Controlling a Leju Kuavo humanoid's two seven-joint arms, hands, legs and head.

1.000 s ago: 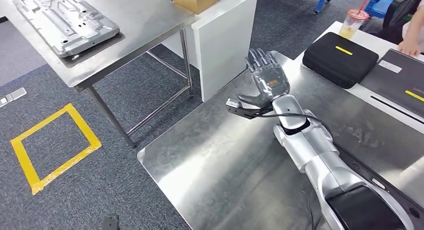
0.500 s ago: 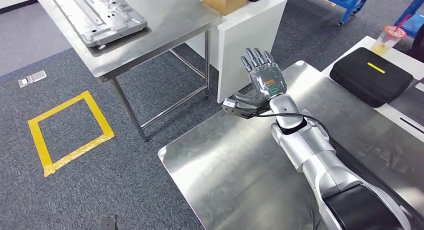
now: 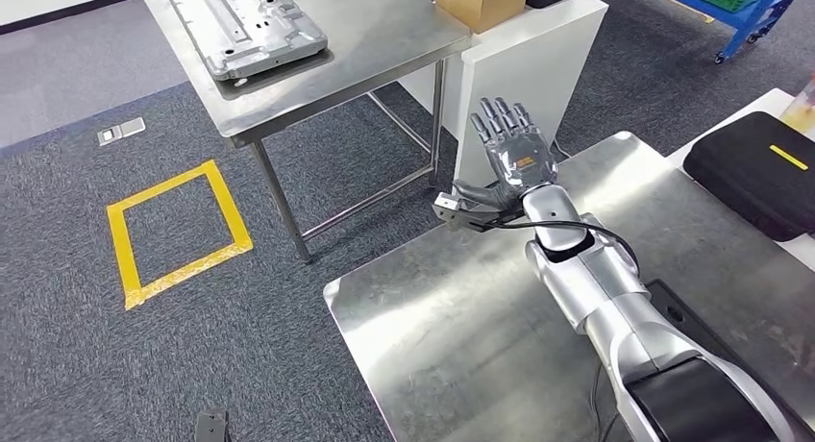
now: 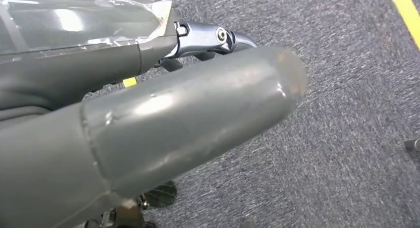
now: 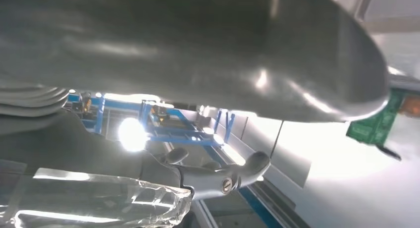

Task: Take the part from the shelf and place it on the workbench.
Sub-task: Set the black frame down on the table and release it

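Silver and grey, the right hand (image 3: 509,154) stands raised at the middle of the head view, fingers straight and apart, thumb out to the side, nothing in it. Its arm (image 3: 615,307) runs down to the lower right corner, with a black cable looped at the wrist. Below the hand lies a steel workbench (image 3: 442,356) with a rounded corner, filling the lower right of the frame and cut off by the bottom and right edges. A black zip case (image 3: 750,173) with a yellow stripe sits at the right edge, partly cut off.

Further out, grey carpet (image 3: 96,365) covers the floor, with a square of yellow tape (image 3: 178,233) at the left and a small metal plate beside it, higher up. At the upper left stands a steel table (image 3: 365,38) on thin legs, and on it the part (image 3: 245,19), a flat grey metal plate with ribs and holes, its far end cut off by the top edge. Right of the table is a white cabinet (image 3: 524,67) with a cardboard box (image 3: 481,0) on top. A blue frame shows in the upper right corner.

In the left wrist view the left hand (image 4: 148,124) shows its thick grey thumb over carpet; whether its fingers are spread or curled I cannot tell. The right wrist view is blurred and glaring, showing a thumb and a blue rack behind.
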